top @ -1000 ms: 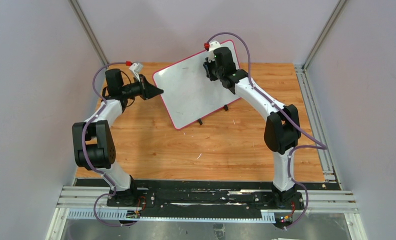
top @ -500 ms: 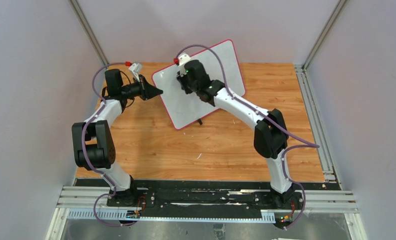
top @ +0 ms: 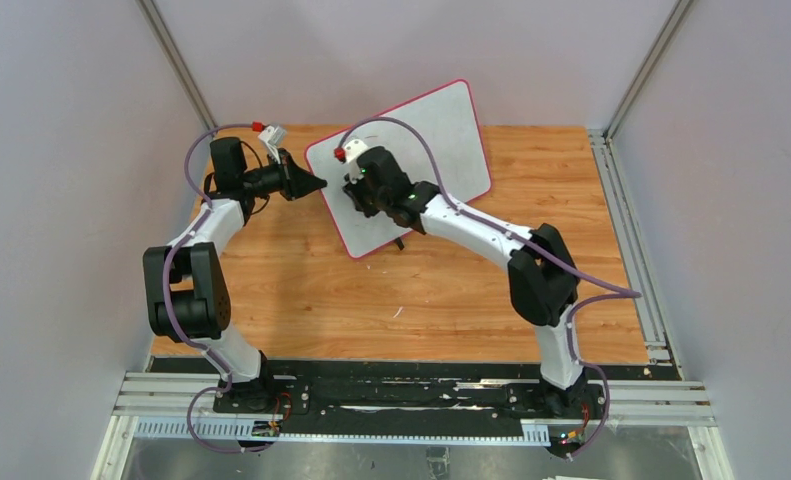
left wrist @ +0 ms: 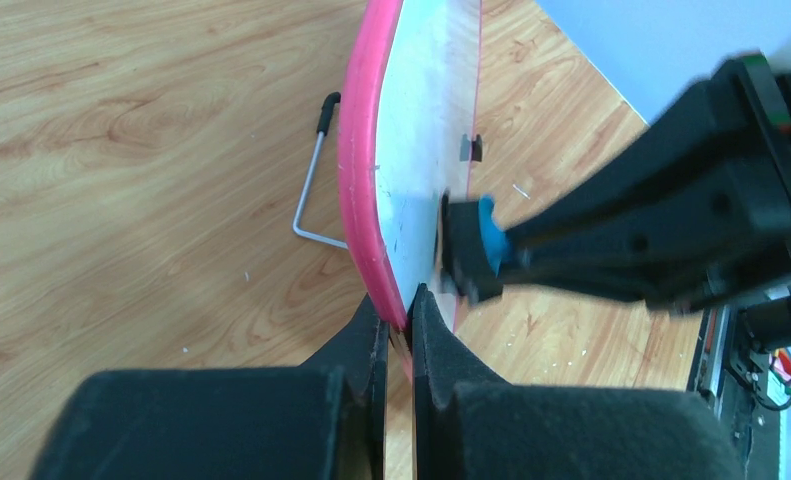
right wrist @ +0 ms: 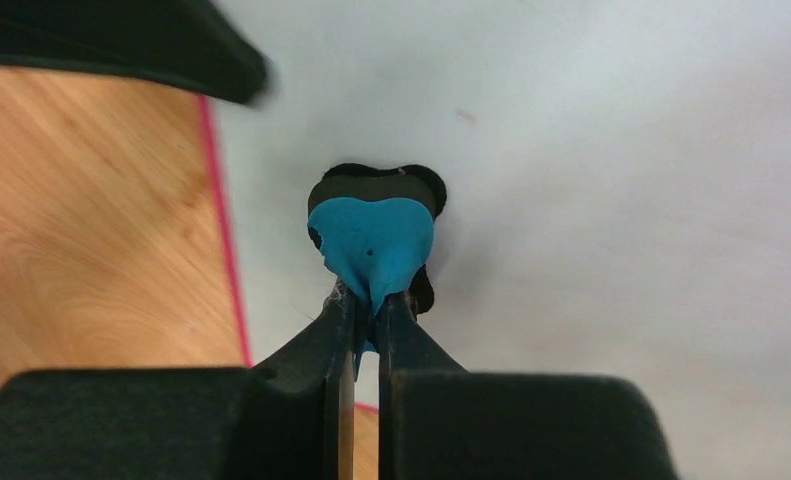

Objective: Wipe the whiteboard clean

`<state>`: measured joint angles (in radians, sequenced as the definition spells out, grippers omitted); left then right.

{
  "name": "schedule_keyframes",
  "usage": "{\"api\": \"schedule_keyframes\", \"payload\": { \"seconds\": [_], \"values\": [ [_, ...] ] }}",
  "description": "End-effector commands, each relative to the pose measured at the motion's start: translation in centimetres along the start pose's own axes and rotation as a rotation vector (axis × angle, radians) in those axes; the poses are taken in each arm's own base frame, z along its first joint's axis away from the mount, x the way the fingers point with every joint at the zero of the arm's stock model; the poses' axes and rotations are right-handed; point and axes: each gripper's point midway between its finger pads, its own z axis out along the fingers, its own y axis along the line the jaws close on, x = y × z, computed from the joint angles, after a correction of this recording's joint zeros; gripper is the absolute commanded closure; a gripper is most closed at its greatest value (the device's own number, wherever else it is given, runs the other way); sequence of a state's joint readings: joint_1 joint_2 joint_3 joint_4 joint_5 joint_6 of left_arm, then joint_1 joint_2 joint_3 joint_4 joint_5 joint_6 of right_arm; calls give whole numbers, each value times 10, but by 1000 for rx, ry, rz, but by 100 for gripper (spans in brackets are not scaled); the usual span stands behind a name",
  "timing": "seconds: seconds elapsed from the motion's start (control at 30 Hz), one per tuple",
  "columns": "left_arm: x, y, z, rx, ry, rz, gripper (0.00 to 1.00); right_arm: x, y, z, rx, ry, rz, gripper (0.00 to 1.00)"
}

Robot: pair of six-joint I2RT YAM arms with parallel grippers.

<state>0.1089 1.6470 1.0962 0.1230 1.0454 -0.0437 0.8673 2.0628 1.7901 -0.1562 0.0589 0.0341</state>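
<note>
No writing, label, brand or number can be read anywhere. The whiteboard (top: 441, 140) shows a plain white face, with only a faint reddish speck (right wrist: 461, 115) that forms no character.

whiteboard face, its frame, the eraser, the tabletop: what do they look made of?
Whiteboard: smooth white face with a faint sheen, likely coated sheet. Frame: pink-red, rounded, looks like moulded plastic. Eraser: blue top squashed where the right gripper pinches it, so soft, rubbery or foam; black pad beneath, maybe felt. Table: wood-grain, probably laminate.
</note>
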Motion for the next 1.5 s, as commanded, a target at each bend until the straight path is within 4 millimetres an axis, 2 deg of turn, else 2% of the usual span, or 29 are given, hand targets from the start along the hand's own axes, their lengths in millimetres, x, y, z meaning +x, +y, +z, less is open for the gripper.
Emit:
{"api": "schedule_keyframes", "payload": {
  "seconds": [0.0,0.1,0.2,0.23,0.37,0.5,0.6,0.7,0.83,0.9,1.03,1.23,1.47],
  "values": [
    [21,10,5,-30,60,115,100,-13,-80,-56,185,-19,50,99],
    [22,12,5,-34,60,115,100,-5,-125,-101,285,6,91,99],
    [21,12,6,-35,60,116,100,13,-166,-150,379,33,160,99],
    [21,13,6,-38,60,115,100,24,-178,-170,412,57,189,99],
    [22,15,7,-40,63,108,100,69,-219,-225,554,155,288,99],
    [25,17,8,-43,69,102,100,133,-240,-259,661,285,430,99],
    [26,17,8,-45,71,102,100,182,-240,-266,692,349,548,99],
    [25,17,7,-49,70,107,100,223,-230,-263,670,390,645,100],
    [27,18,6,-53,73,106,100,265,-217,-255,644,450,714,99],
    [28,18,6,-54,78,105,100,278,-213,-252,633,482,736,99],
    [31,20,7,-59,84,100,100,295,-208,-243,595,543,766,99],
    [34,23,6,-64,101,100,100,306,-206,-231,560,613,789,93],
    [37,25,8,-67,109,97,100,310,-207,-228,559,628,791,76]
  ]
}}
